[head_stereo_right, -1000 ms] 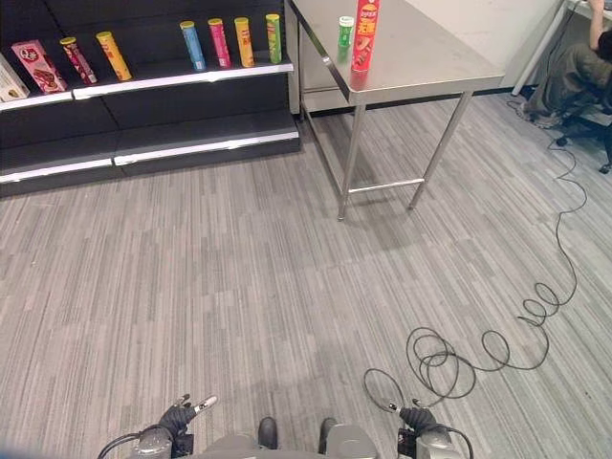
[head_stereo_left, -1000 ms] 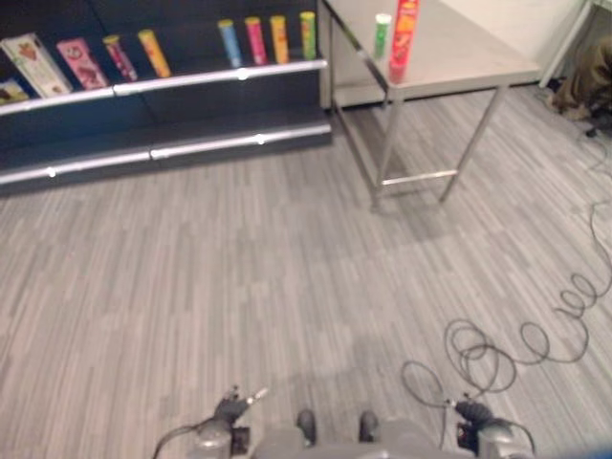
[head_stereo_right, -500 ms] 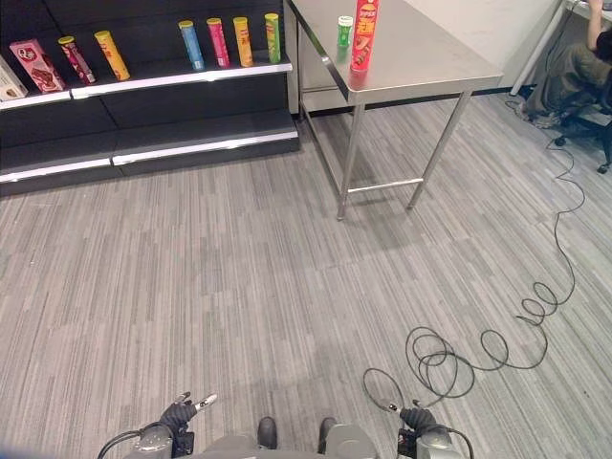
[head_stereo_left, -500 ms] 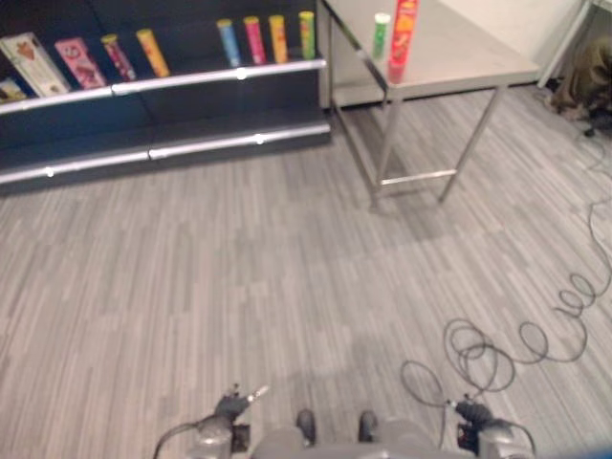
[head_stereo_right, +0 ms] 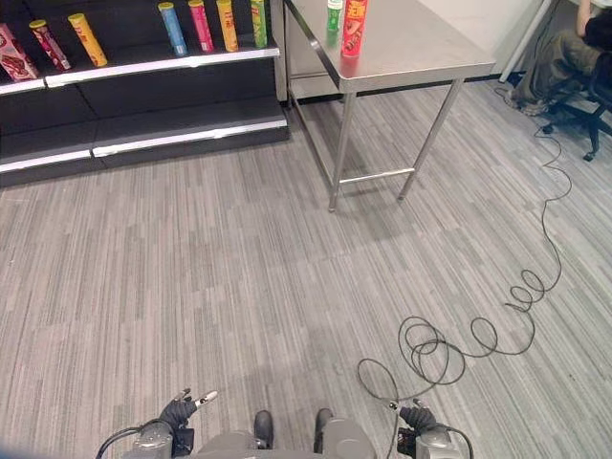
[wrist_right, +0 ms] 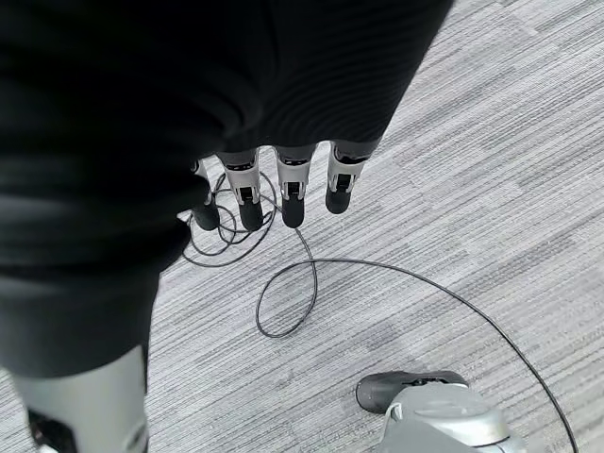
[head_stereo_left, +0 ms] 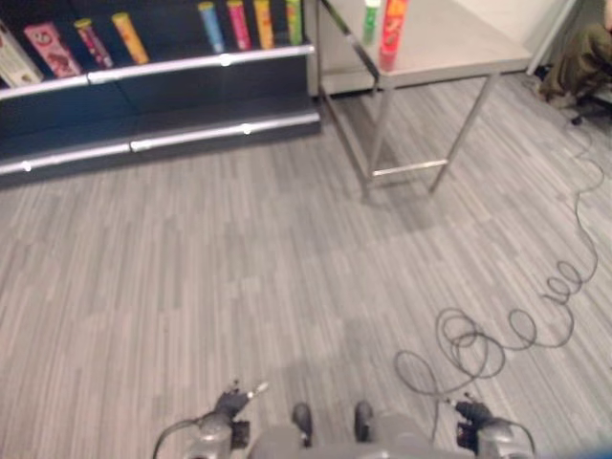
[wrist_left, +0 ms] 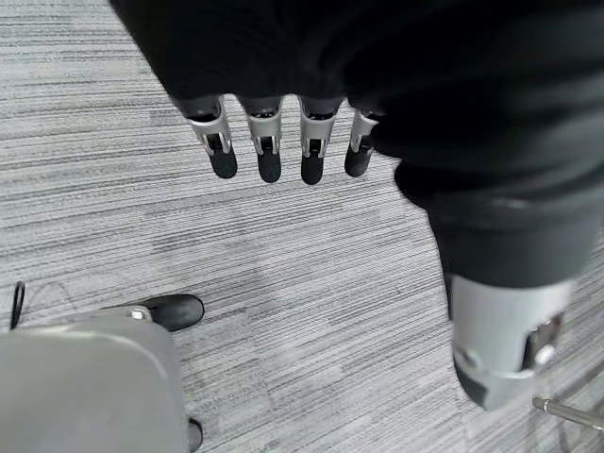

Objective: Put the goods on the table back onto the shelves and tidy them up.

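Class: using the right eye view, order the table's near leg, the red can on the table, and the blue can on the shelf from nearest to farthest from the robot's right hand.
1. Table leg, ahead of the right hand.
2. Red can, on the table's near-left corner.
3. Blue can, on the shelf, far left; only slightly farther than the red can.

Overhead stereo pair, downward wrist close-ups

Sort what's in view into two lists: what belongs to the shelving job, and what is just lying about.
Belongs to the job:
- red can on the table
- green can beside it
- shelves, with upright cans and snack boxes
- left hand and right hand, both open and holding nothing

Just lying about:
- person seated on a chair past the table
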